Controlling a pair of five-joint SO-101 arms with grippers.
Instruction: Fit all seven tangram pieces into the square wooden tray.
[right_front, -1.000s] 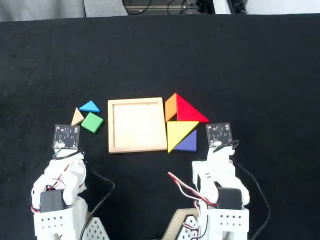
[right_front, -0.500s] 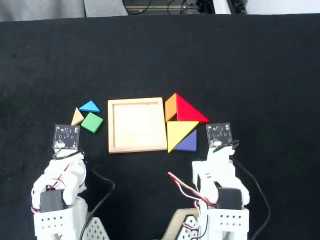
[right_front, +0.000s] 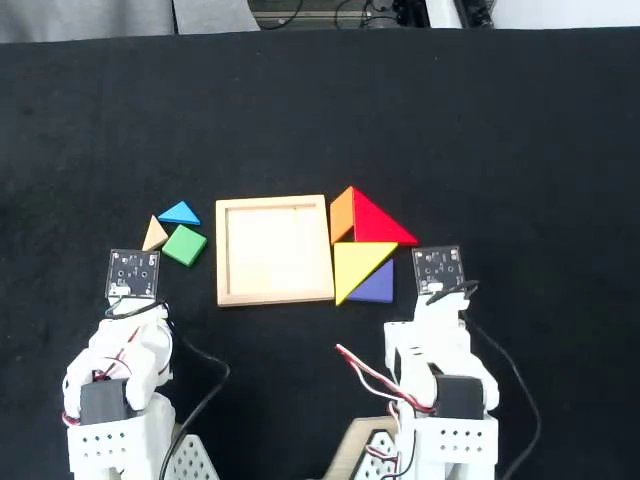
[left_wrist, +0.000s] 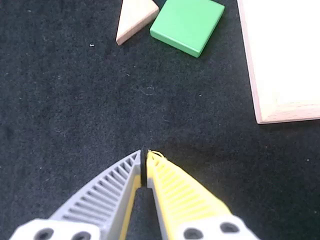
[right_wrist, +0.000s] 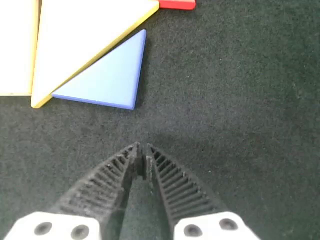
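Left claw (left_wrist: 145, 155) and right claw (right_wrist: 141, 149) are each pressed together, holding nothing, over the bench (right_front: 500, 150). The square wooden tray (right_front: 272, 201) lies between the green square (right_front: 185, 245) on its left and the yellow triangle (right_front: 358, 262) on its right.

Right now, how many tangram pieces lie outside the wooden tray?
7. Left of the tray: tan triangle, blue triangle, green square. Right of it: orange piece, red triangle, yellow triangle, violet-blue piece. None looks hidden.
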